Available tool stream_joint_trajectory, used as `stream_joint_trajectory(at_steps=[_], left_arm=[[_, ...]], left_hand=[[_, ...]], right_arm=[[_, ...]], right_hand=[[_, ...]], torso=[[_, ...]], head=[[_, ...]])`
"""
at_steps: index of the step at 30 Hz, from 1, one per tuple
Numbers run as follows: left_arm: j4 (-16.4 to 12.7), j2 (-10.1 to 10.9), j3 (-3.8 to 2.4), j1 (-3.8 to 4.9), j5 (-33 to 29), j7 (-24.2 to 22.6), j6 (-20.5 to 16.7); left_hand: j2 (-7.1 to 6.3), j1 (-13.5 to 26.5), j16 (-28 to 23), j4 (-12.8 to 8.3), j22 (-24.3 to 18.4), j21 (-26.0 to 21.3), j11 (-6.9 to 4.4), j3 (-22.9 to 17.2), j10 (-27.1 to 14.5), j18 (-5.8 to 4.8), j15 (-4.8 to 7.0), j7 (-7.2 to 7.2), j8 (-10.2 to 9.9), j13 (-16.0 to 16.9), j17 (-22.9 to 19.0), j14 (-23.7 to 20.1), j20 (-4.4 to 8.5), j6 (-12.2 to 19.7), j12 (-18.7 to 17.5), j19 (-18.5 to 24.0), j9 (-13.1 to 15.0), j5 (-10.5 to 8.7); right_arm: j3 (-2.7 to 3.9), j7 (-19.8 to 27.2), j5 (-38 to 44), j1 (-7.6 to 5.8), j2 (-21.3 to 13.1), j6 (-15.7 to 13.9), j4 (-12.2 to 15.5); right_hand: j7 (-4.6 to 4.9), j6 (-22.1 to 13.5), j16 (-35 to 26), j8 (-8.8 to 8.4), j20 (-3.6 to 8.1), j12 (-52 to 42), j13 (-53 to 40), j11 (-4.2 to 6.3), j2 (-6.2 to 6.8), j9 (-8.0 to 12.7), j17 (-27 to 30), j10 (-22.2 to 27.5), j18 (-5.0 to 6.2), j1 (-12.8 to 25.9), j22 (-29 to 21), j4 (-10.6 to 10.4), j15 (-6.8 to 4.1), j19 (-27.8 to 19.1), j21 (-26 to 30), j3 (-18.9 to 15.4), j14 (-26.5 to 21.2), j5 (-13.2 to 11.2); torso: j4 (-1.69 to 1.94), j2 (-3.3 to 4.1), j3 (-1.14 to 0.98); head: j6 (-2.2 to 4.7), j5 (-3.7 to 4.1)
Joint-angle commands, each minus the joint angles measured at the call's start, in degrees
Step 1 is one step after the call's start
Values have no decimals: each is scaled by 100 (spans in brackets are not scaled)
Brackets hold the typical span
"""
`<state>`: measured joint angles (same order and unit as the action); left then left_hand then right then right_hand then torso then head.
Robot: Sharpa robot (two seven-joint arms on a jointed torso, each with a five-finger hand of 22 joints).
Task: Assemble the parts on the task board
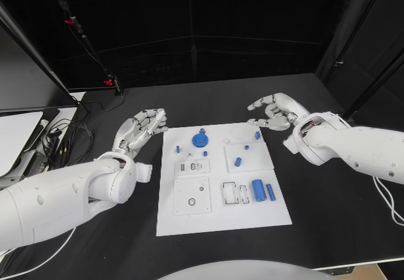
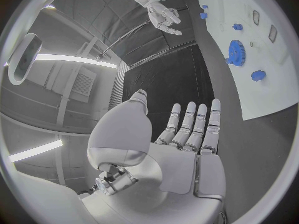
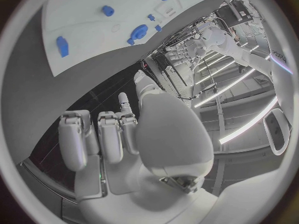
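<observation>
The white task board (image 1: pixel 220 217) lies in the middle of the black table. On it are a round blue part (image 1: pixel 200 140), a thick blue cylinder (image 1: pixel 258 190) with a thinner one (image 1: pixel 270 192) beside it, and small blue pieces (image 1: pixel 238 161) near the middle. My left hand (image 1: pixel 143 129) hovers just left of the board's far left corner, fingers straight and apart, holding nothing. My right hand (image 1: pixel 274 111) hangs just past the far right corner, fingers loosely curved and apart, empty. The left wrist view has the flat left hand (image 2: pixel 187 134), the board (image 2: pixel 274 94) and the round part (image 2: pixel 236 52).
Dark cables (image 1: pixel 68 134) and a white object (image 1: pixel 17 140) lie at the table's left edge. Bare black table (image 1: pixel 337 221) stretches right of the board and in front of it. Recessed slots (image 1: pixel 236 192) sit in the board's near half.
</observation>
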<state>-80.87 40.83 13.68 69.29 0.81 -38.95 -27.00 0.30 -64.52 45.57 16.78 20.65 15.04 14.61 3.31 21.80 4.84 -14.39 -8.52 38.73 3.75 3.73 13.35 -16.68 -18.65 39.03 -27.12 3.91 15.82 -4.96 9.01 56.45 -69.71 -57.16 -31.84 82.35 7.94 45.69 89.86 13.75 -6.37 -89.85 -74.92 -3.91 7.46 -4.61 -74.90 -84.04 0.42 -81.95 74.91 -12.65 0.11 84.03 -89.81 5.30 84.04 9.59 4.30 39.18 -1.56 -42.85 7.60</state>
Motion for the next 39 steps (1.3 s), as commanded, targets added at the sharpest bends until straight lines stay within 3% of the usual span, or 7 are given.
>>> stream_joint_trajectory(at_steps=[1, 8, 12, 18, 21, 24, 39], left_arm=[[-12, 9, -5, 0, 31, -1402, 45], [-27, 62, -5, -21, 31, -1403, 36], [-32, 63, -5, -29, 31, -1406, 40], [-41, 74, -5, -38, 31, -1410, 43], [-43, 79, -5, -41, 31, -1410, 39], [-41, 73, -5, -43, 31, -1411, 42], [-39, 73, -5, -44, 31, -1401, 39]], left_hand=[[57, -12, 15, -1, -6, 20, -1, -1, 24, 89, -5, -831, 9, -3, 0, 23, 9, 19, 10, 41, -9, 38], [61, -14, 15, -2, -6, 20, -1, 1, 24, 89, -5, -831, 9, -3, 0, 24, 9, 20, 11, 43, -9, 39], [61, -14, 15, -2, -6, 20, -1, 1, 24, 89, -5, -831, 9, -3, 0, 24, 9, 20, 11, 43, -9, 39], [61, -14, 15, -2, -6, 20, -1, 2, 24, 89, -5, -831, 9, -3, 0, 24, 9, 20, 11, 43, -9, 39], [64, -17, 16, -2, -6, 21, -1, 4, 23, 89, -5, -831, 10, -3, 0, 24, 9, 21, 11, 44, -9, 40], [64, -17, 16, -2, -6, 21, -1, 4, 23, 89, -5, -831, 10, -3, 0, 24, 9, 21, 11, 44, -9, 40], [71, -20, 16, -3, -7, 22, 0, 6, 23, 89, -5, -831, 10, -3, 0, 24, 9, 23, 12, 46, -9, 43]], right_arm=[[-2, -125, 125, -4, -88, 100, -82], [-5, -512, 551, 21, -143, 391, -199], [-6, -608, 656, 47, -70, 561, -414], [-6, -635, 714, 92, 66, 752, -687], [-6, -632, 799, 104, 141, 827, -826], [-6, -640, 883, 115, 197, 876, -928], [-6, -735, 1028, 141, 297, 1263, -1004]], right_hand=[[7, -38, 14, 0, -42, -15, -1508, -14, 15, 3, -1510, -596, -42, -40, 1509, -31, 33, 597, -19, -34, 596, -38], [-1, -78, 14, 13, -39, -15, -1508, -6, -15, 8, -1510, -596, -42, -131, 1509, -101, 27, 597, -19, -26, 596, -163], [-32, -81, 14, 28, -22, -15, -1508, 35, -15, 10, -1510, -596, -42, -197, 1509, -141, 0, 597, -19, -25, 596, -245], [-50, -79, 14, 30, -4, -15, -1508, 59, -34, 13, -1510, -596, -42, -269, 1509, -153, -21, 597, -19, -8, 596, -255], [-58, -75, 14, 30, 4, -15, -1508, 69, -42, 15, -1510, -596, -42, -298, 1509, -155, -28, 597, -19, 0, 596, -260], [-61, -75, 14, 29, 7, -15, -1508, 74, -43, 15, -1510, -596, -42, -310, 1509, -156, -32, 597, -19, 2, 596, -262], [-95, -9, 14, 46, 34, -15, -1508, 109, -46, 12, -1510, -596, -42, -378, 1509, -179, -61, 597, -19, 8, 596, -275]], torso=[[12, 3, -5], [-5, 5, -2], [28, 11, -2], [5, 19, -8], [18, 15, 3], [27, 15, -7], [21, 10, -3]], head=[[24, 84], [29, 99], [43, 155], [46, 122], [28, 133], [23, 139], [-41, 81]])
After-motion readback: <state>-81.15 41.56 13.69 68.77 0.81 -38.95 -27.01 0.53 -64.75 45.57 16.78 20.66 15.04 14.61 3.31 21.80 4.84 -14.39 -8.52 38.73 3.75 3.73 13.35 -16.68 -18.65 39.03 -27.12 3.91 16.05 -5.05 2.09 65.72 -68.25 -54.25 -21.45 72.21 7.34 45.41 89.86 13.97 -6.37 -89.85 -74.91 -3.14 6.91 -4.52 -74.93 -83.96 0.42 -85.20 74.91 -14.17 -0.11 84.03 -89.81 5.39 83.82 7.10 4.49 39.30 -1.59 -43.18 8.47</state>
